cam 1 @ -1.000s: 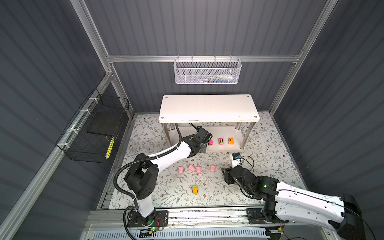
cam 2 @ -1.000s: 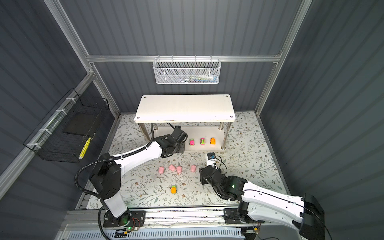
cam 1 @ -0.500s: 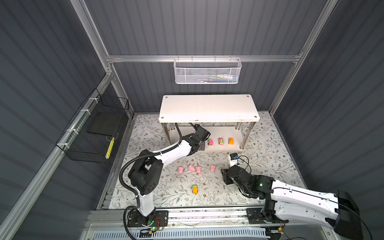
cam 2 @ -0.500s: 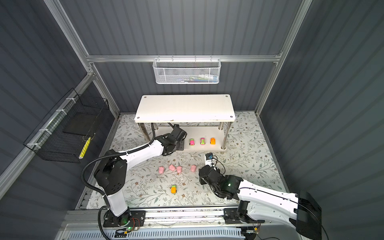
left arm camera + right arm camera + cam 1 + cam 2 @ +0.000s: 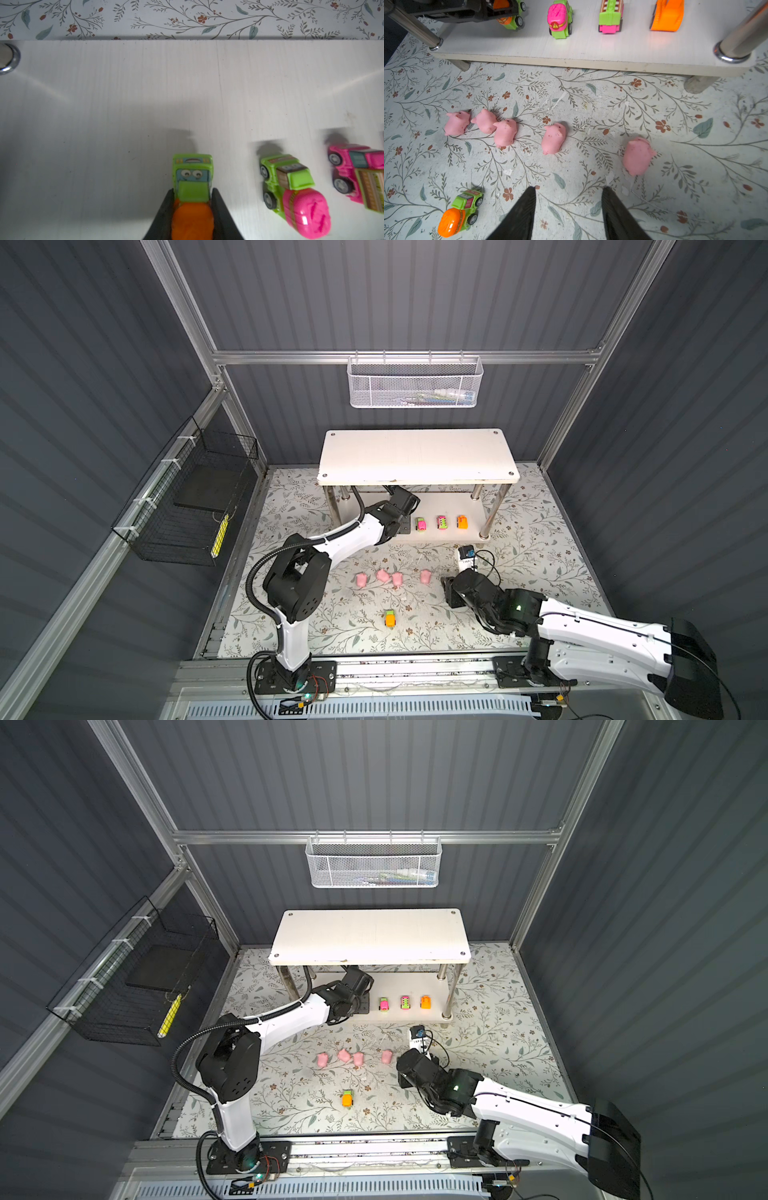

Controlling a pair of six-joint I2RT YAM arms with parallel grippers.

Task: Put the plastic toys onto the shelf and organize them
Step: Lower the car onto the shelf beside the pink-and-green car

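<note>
I find the left gripper (image 5: 192, 192) pinching a green-and-orange car (image 5: 192, 172) at the shelf's lower board (image 5: 104, 93), three cars (image 5: 441, 522) parked alongside, five pigs (image 5: 505, 133) lying on the mat (image 5: 591, 104), and the right gripper (image 5: 569, 190) spread and empty.

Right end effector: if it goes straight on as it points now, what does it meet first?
Probably the pink pig just ahead of the right end effector, unless its tilt meets the floral mat first.

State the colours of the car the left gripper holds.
The small plastic toy car is lime green with an orange back; clearest in left wrist view.
</note>
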